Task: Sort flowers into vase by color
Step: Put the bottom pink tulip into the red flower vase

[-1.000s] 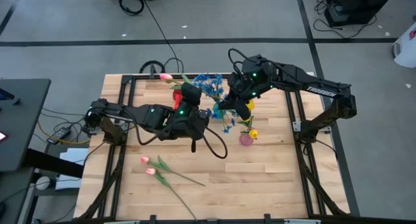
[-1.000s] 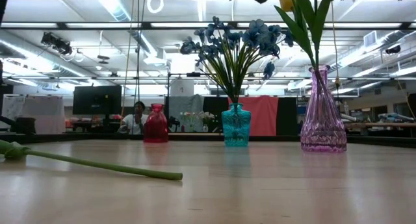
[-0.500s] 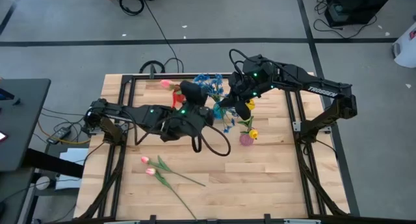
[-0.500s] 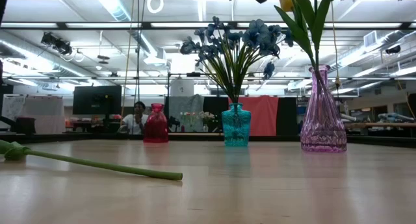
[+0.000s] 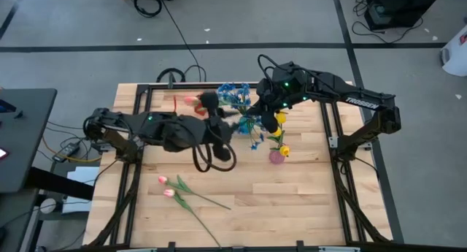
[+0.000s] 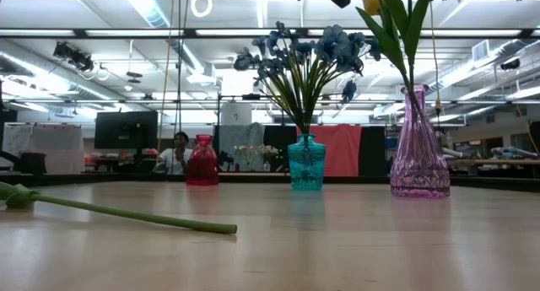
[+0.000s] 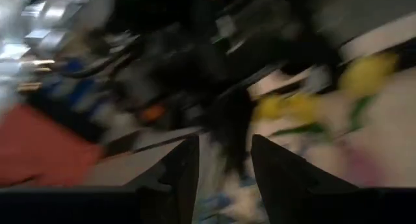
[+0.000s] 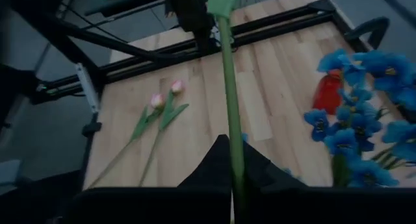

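Note:
A red vase (image 6: 202, 160), a teal vase (image 6: 305, 162) full of blue flowers (image 6: 304, 55) and a purple vase (image 6: 419, 148) with yellow tulips (image 5: 284, 150) stand at the table's far side. My right gripper (image 5: 264, 120) hovers above them, shut on a green stem (image 8: 226, 68); a yellow bloom (image 5: 281, 118) shows beside it. My left gripper (image 7: 224, 162) is open with nothing between its fingers, near the blue flowers (image 5: 235, 95). A pink bloom (image 5: 191, 101) shows beside the left arm; what it rests on I cannot tell. Two pink tulips (image 5: 169, 188) lie flat on the near left of the table. My right gripper pinches the green stem (image 8: 229, 123) between its two fingers, and the stem runs on straight ahead past the fingertips. The stem is lifted clear of the table. Which flower it belongs to does not show in the right wrist view.
The left arm (image 5: 168, 131) stretches across the table's middle with a cable loop (image 5: 211, 155) hanging beside it. The black frame rails (image 5: 139, 113) run along the left and right edges. Bare wood lies at the near right (image 5: 292, 201). A person sits far behind the table (image 6: 177, 152).
My left arm has moved its gripper a little toward the table's middle and is blurred in motion. The pink bloom has shifted from the far edge a little toward the near side. My right arm has kept still.

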`<state>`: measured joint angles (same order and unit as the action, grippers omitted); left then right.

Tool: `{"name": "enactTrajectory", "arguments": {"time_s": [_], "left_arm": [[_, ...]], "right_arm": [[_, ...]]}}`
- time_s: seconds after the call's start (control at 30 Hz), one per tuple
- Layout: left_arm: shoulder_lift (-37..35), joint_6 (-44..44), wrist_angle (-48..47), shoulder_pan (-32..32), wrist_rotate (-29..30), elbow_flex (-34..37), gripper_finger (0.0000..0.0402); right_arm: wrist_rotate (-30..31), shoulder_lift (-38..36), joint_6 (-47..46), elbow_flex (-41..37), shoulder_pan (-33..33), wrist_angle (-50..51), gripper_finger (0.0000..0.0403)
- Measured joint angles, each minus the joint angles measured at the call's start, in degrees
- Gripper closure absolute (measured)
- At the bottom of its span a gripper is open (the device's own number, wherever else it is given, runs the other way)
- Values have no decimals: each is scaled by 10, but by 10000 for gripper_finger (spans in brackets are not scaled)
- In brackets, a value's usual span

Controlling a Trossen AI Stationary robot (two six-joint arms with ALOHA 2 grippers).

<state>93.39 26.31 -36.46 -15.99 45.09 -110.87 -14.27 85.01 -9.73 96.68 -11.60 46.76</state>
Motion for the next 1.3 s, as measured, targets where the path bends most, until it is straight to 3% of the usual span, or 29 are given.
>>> {"name": "enactTrajectory", "arguments": {"time_s": [0.13,0.33,0.5,0.67,0.8,0.93,1.3], "left_arm": [[-4,-80,-8,-8,-94,17,254],[-5,-119,83,-24,-123,146,254],[-33,-113,242,-14,-125,276,255],[-102,-104,476,15,-149,400,255],[-140,-136,660,38,-159,475,255],[-142,-166,729,50,-158,503,255],[-143,-151,745,46,-182,498,253]], "right_arm": [[49,0,12,0,0,-6,399],[147,-1,40,0,18,-41,398],[184,-18,60,0,43,-76,397],[189,-41,73,-1,66,-79,396],[193,-56,90,-31,95,-139,396],[192,-56,100,-75,119,-208,396],[213,-69,119,-147,131,-284,396]]}}
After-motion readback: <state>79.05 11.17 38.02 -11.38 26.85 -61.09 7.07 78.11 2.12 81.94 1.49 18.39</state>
